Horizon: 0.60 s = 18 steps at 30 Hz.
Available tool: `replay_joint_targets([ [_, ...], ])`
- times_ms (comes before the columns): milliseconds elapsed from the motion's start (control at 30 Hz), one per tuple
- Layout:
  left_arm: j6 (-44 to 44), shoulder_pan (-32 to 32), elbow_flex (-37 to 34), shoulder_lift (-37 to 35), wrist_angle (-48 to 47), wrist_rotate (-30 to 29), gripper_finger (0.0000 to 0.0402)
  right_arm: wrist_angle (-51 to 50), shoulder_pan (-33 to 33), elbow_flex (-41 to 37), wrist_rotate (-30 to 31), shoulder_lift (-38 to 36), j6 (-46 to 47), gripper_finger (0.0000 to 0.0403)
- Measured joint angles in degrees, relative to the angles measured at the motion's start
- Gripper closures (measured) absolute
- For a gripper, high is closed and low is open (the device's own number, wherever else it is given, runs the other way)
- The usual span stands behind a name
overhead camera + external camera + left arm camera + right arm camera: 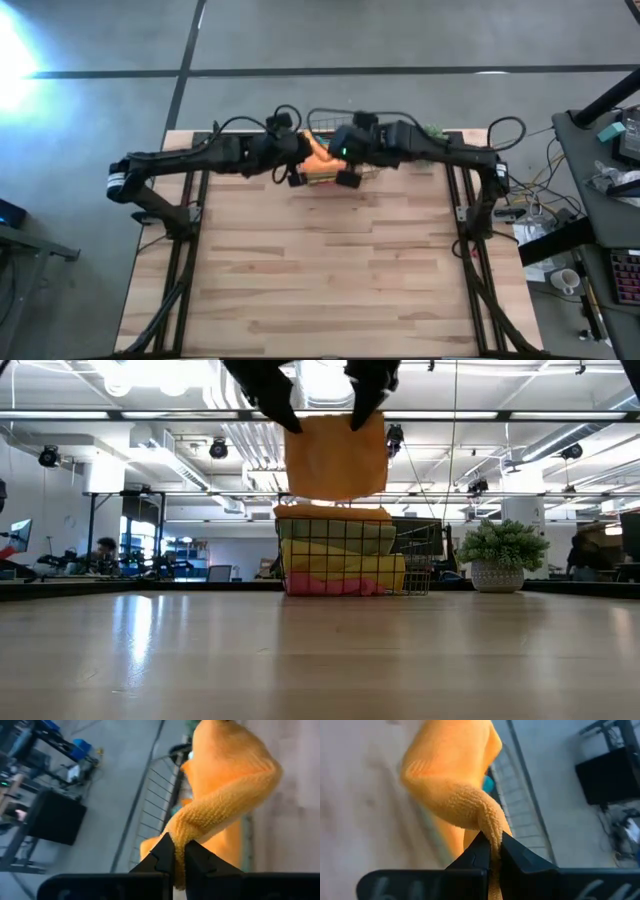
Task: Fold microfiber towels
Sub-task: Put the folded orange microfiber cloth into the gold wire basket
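Both grippers pinch the top corners of one orange towel [336, 455], the left gripper [174, 862] clenched on one corner and the right gripper [490, 854] on the other. The towel hangs flat between them, its top edge level, directly above the wire basket [345, 560] holding the remaining towels [340, 555]. A potted plant [503, 555] stands beside the basket. No writing is legible.

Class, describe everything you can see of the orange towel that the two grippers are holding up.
The orange towel is a soft, fuzzy, plain-coloured cloth of looped microfiber. It hangs spread in the air above the wire basket at the table's far edge, clear of the tabletop. The left gripper and the right gripper are each shut on an upper corner, bunching the fabric into a twist where they pinch. Its lower edge hangs just above the stacked towels in the basket.
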Motion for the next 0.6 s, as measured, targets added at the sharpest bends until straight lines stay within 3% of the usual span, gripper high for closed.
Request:
replay_joint_targets([
  [200,5.26,5.03,0.08,3.26,6.8,0.02,0.04,4.54,-8.83,-2.27,-1.25,-0.12,-10.12,0.0394],
  [400,8.06,11.31,0.13,7.41,14.81,-0.39,0.04,14.85,-16.61,-7.75,-8.96,-0.08,-18.13,0.0394],
  [600,8.38,14.7,0.12,11.31,15.62,1.33,0.04,21.68,-22.14,-13.65,-14.2,0.02,-24.2,0.0394],
])
